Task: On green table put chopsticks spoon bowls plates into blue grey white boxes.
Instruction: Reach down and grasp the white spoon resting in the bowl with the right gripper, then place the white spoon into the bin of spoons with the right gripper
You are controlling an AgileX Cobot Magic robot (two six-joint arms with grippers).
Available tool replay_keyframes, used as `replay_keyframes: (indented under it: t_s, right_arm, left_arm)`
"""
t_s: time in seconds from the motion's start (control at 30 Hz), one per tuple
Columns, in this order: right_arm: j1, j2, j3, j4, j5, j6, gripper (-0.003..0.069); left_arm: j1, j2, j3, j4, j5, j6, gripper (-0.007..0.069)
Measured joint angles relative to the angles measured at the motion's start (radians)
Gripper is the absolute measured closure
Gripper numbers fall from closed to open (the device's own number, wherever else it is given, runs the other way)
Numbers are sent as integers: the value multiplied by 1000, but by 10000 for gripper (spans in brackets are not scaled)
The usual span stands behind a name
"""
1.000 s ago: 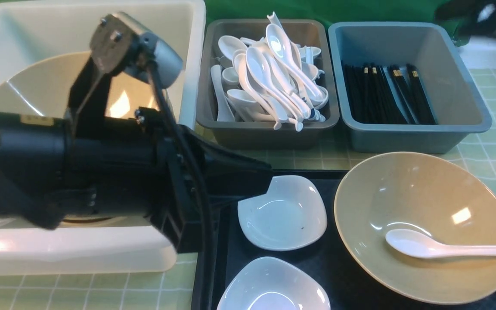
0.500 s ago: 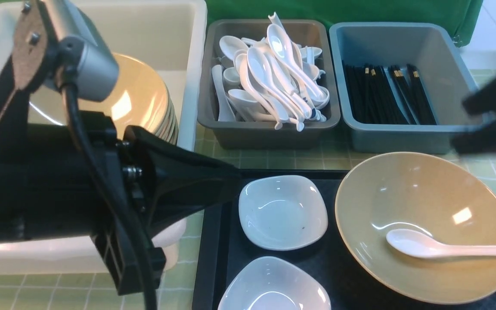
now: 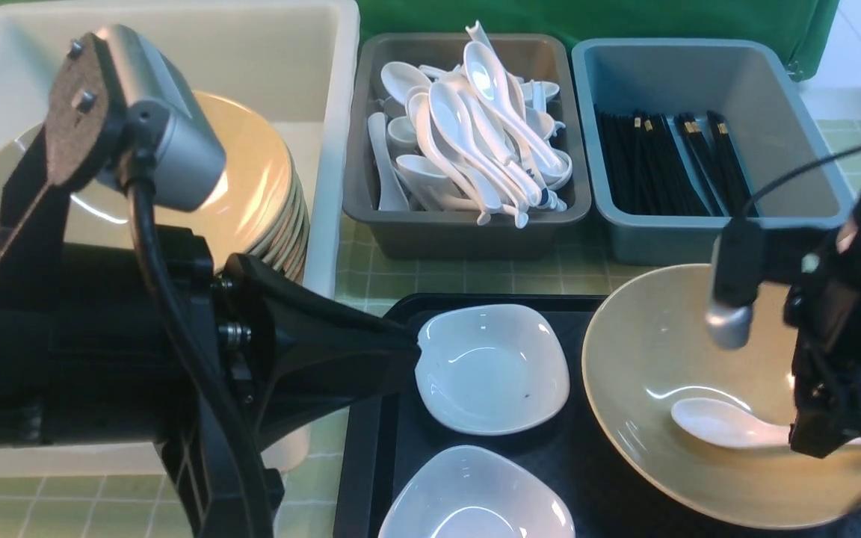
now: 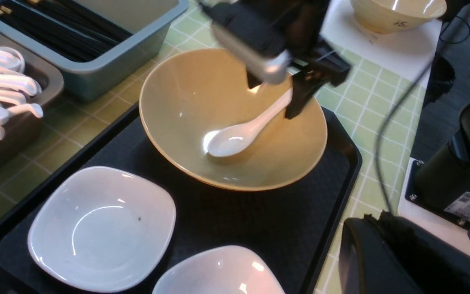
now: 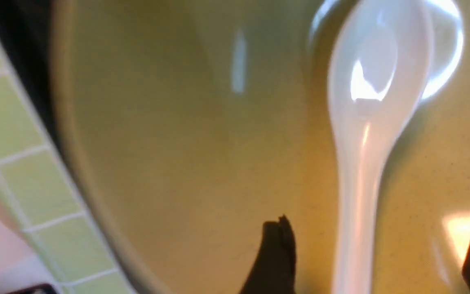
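The right end effector (image 5: 375,257) is held spread on either side of the handle of the white spoon (image 3: 722,424), which lies in the tan bowl (image 3: 662,359) on the black tray (image 3: 595,478), while the left end effector (image 3: 400,347) is seen pressed together beside a white plate (image 3: 492,368)

Three boxes (image 3: 460,239), two white plates (image 3: 490,370), one tan bowl (image 3: 655,359) on the tray (image 3: 576,486), one spoon (image 3: 707,420) in it

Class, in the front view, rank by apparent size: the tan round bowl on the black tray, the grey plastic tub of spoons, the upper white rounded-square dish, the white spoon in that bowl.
1. tan round bowl
2. grey plastic tub, farther back, so unsure
3. white rounded-square dish
4. white spoon
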Motion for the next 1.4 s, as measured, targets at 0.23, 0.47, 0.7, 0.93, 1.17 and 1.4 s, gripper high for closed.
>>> replay_keyframes:
  t_s: [0.23,0.47,0.7,0.93,1.17,1.4]
  right_arm:
    - [0,118,-1,-28,-22,18,182]
    - [0,138,-53,8,51,6,510]
    - [0,129,-350,272,73,-9,506]
    - [0,194,-673,731,-114,77,506]
    - [32,474,-933,867,-300,118,498]
    - [34,661,-1050,842,-328,128,288]
  left_arm:
    - [0,0,0,1,43,-2,625]
    - [0,0,0,3,44,-2,625]
    - [0,0,0,8,44,-6,625]
    - [0,0,0,12,-24,-7,625]
    - [0,0,0,12,-83,-9,625]
    - [0,0,0,13,-85,-39,625]
